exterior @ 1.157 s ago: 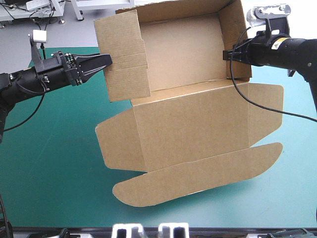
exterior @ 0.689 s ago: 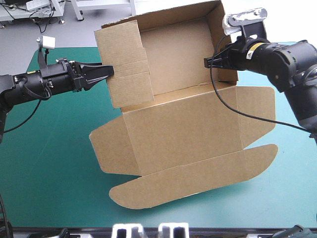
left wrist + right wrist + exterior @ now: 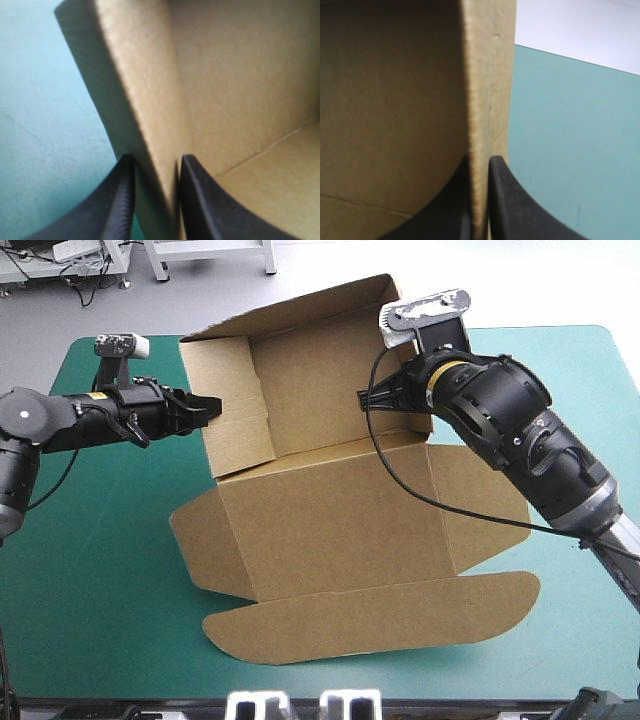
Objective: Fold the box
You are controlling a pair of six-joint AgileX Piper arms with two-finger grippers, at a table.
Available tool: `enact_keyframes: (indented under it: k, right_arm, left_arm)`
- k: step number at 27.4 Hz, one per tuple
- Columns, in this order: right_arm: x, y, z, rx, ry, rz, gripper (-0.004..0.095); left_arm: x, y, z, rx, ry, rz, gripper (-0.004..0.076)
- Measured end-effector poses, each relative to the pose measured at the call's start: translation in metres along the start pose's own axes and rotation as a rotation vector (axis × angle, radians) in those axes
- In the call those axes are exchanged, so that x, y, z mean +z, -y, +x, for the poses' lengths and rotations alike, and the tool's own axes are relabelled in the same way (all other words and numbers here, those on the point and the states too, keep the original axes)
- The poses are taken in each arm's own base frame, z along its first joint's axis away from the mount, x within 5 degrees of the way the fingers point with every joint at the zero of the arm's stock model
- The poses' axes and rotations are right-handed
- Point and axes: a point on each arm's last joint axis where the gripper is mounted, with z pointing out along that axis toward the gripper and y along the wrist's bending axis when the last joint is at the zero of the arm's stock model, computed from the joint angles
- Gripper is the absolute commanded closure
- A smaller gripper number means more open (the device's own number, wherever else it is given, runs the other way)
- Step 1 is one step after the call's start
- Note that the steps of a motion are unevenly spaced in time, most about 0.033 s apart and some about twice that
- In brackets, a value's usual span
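box [image 3: 330, 530]: we see it moved left and turned.
left wall [image 3: 235, 430]: now swung inward.
right gripper [image 3: 362, 400]: we see it moved left, toward the tabletop's [image 3: 90, 570] middle.

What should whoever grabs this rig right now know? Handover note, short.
Left tool, two black fin-shaped fingers: still closing on the left side wall of the brown cardboard box.
Right tool: shut on its right side wall.
The box is held up, tilted, mid-table above the teal-green cover, askew to the table's edges.
Done: back and both side walls stand, an open tray.
Left: the lid panel and its rounded flaps hang open toward the near edge; whether the walls are tucked can't be told.
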Motion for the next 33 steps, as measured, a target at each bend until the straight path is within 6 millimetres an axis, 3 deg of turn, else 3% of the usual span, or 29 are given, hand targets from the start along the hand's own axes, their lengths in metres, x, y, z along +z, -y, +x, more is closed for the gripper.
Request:
enact_keyframes:
  k: [4,13,16,18,23,26,33]
  right_arm:
    - [-0.002,-0.001,0.01,0.052,-0.099,0.025,0.0907]
    - [0.005,0.002,0.016,0.062,-0.164,0.064,0.0908]
    - [0.03,0.004,0.024,0.079,-0.252,0.062,0.0908]
    - [0.057,0.006,0.034,0.095,-0.347,0.048,0.0908]
    - [0.125,0.014,0.059,0.144,-0.571,-0.025,0.0908]
    - [0.156,0.019,0.071,0.162,-0.638,-0.051,0.0908]
    - [0.206,0.028,0.094,0.127,-0.702,-0.06,0.0908]
  left_arm:
    - [0.007,-0.004,0.001,-0.071,-0.015,-0.005,0.0733]
    - [0.022,0.013,0.007,-0.011,-0.074,-0.059,0.0733]
    - [0.031,0.016,0.014,0.011,-0.144,-0.126,0.0733]
    - [0.04,0.015,0.019,0.016,-0.191,-0.167,0.0733]
    - [0.067,-0.001,0.024,0.008,-0.245,-0.229,0.0733]
    - [0.088,-0.013,0.029,-0.005,-0.281,-0.248,0.0733]
    - [0.148,-0.047,0.046,-0.08,-0.335,-0.265,0.0733]
